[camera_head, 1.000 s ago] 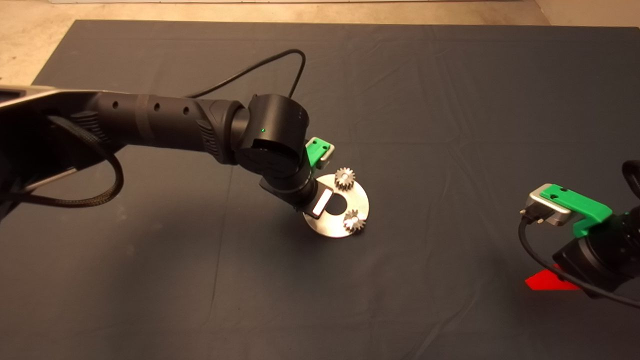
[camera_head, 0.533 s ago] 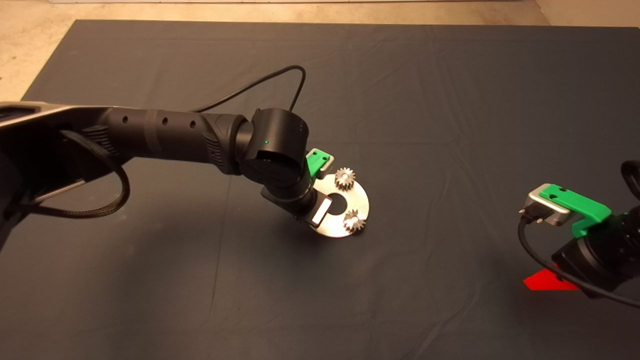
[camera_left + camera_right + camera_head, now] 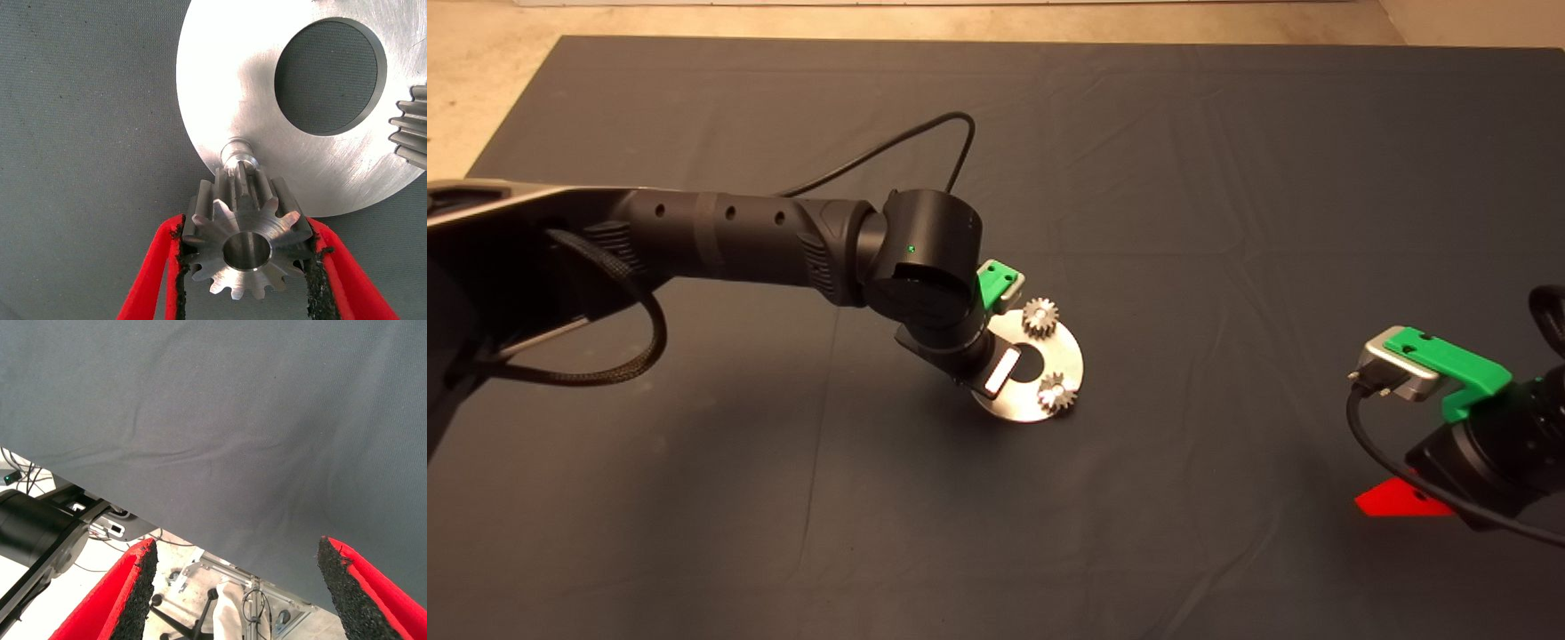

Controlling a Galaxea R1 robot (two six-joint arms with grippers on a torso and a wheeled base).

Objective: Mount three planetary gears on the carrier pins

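Over the last second the left arm has dropped slightly, carrying its left end effector [image 3: 245, 280] toward the near-left edge of the shiny disc [image 3: 1067, 351]. That end effector is pinching the third gear [image 3: 245, 243] by its teeth, bore facing the camera, just beside the one bare pin [image 3: 235, 152] and not yet on it. Two gears are already seated on their pins: one at the far edge [image 3: 1040, 317], one at the near right [image 3: 1056, 392]. It looks like the final fit is about to begin. The right end effector [image 3: 237, 587] waits spread and empty at the counter's right edge.
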